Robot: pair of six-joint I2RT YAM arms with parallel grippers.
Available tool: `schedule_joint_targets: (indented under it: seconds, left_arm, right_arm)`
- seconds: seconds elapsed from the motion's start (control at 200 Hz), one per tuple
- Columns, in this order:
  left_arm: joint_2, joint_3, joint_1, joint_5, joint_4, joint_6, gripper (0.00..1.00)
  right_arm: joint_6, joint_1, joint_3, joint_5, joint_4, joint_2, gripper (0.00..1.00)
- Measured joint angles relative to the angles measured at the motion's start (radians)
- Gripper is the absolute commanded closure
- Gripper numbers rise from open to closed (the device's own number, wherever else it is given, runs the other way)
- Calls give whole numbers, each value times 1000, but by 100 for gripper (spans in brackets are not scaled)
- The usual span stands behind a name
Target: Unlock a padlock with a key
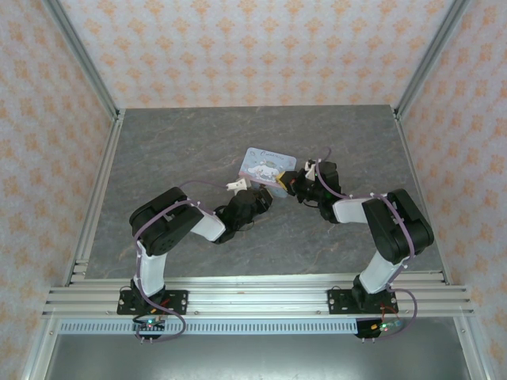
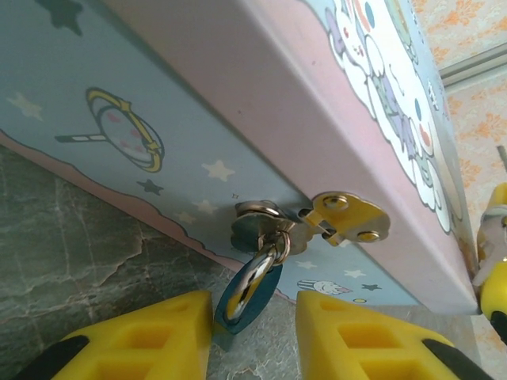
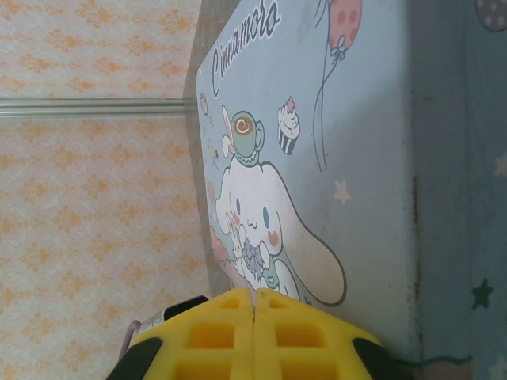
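Obliquely, one padlock (image 2: 257, 273) hangs off one tin (image 2: 238, 103), blue end pointing away, between spread left fingers (image 2: 150, 340); right fingers (image 3: 214, 332) pressed together.

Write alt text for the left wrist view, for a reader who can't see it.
A tiny silver padlock with a blue part hangs at the gold hasp on the side of a pale-blue cartoon tin. It dangles between the two parted yellow fingers of the left hand. A grey stone-patterned table lies below.
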Motion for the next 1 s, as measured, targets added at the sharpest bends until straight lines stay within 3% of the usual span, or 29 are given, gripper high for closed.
schedule_joint_targets:
  seconds: [0.4,0.631,0.841,1.001]
  left_arm:
    - [-1,19,0,-5,-55,33,77]
    - [-2,30,-3,-5,-69,53,100]
    - [-28,44,21,66,-130,59,100]
    - [-84,84,62,175,-283,59,100]
  right_arm:
    - [5,0,0,0,5,4,100]
    - [5,-5,0,0,6,5,100]
    - [8,-6,0,0,5,4,100]
    - [20,-6,-11,-2,-16,-34,100]
